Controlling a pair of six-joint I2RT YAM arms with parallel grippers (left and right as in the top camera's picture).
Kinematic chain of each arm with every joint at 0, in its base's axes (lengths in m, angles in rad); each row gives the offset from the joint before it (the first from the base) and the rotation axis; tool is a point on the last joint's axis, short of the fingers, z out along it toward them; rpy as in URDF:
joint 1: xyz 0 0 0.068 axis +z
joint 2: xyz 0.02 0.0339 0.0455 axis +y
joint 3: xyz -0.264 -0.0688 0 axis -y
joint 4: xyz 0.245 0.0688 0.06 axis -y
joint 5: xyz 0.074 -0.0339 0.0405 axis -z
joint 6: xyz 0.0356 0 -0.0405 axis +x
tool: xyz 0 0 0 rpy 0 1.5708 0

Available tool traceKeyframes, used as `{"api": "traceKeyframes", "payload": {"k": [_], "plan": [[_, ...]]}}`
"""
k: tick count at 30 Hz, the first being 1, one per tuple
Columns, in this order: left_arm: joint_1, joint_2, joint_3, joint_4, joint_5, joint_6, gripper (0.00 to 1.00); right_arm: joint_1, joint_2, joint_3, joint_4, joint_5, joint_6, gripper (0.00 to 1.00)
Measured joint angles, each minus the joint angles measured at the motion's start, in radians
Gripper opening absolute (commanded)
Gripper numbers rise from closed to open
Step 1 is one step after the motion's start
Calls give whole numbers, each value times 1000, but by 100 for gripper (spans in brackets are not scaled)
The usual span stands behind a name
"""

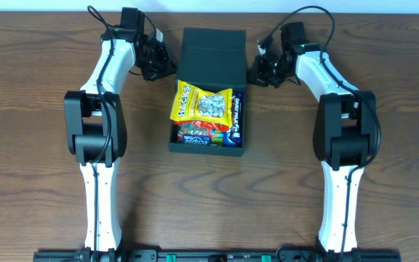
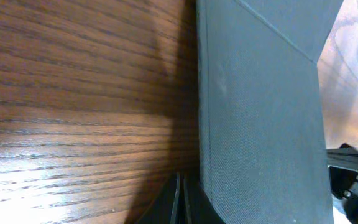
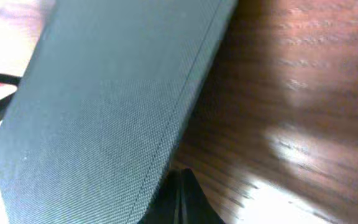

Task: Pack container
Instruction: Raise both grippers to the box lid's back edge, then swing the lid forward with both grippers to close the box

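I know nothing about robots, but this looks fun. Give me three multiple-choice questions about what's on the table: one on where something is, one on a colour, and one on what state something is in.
1. Where is the yellow snack packet?
A. beneath the box
B. inside the box
C. behind the box

2. What colour is the box?
A. dark teal-green
B. white
C. bright red

3. The box's lid is:
A. shut flat over the snacks
B. open, swung back
C. missing

Answers:
1. B: the overhead view shows the packet lying on the other snacks, within the box's walls.
2. A: the walls and lid are a plain dark teal-green in all three views.
3. B: the snacks are uncovered, and the lid lies at the far side of the box.
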Motion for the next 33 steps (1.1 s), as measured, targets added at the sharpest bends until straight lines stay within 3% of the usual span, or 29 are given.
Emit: {"api": "traceKeyframes", "payload": {"k": [13, 22, 28, 33], "plan": [[36, 2, 10, 76, 117, 37, 6, -27, 0, 0, 233, -290, -127, 2], [43, 13, 174, 5, 153, 135, 6, -30, -18, 0, 261, -365, -166, 2], [43, 13, 315, -151, 169, 247, 6, -30, -100, 0, 194, -349, -222, 2], [40, 13, 382, -328, 180, 393, 6, -28, -224, 2, -33, -287, -357, 2]]}}
